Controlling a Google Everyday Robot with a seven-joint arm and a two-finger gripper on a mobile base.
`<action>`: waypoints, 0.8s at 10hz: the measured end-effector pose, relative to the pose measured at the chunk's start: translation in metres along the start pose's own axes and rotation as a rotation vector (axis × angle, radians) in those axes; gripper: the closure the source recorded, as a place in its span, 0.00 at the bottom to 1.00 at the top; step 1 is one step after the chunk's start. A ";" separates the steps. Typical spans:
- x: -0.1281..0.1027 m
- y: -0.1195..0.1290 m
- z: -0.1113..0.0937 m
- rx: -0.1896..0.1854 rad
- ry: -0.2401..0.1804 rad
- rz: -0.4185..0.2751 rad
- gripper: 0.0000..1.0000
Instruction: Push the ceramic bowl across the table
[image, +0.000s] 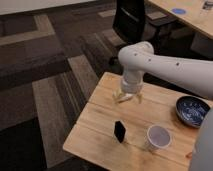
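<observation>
Gripper (128, 96) over table (100, 126); cup (158, 137) near bowl (192, 111).

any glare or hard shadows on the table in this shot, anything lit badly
Camera view: the light is soft and even, with no glare on the table; there is only a faint shadow under the gripper, which hangs low over the table's far side; the ceramic bowl reads dark, its lower right part hidden by the arm.

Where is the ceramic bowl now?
In the camera view, the ceramic bowl sits on the right side of the table, behind the white cup; the claw is apart from it, further left.
</observation>
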 end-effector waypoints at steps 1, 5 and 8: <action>0.000 -0.003 0.000 0.002 0.000 0.005 0.35; 0.004 -0.010 0.015 -0.004 0.035 0.026 0.35; -0.001 -0.045 0.047 -0.046 0.086 0.052 0.35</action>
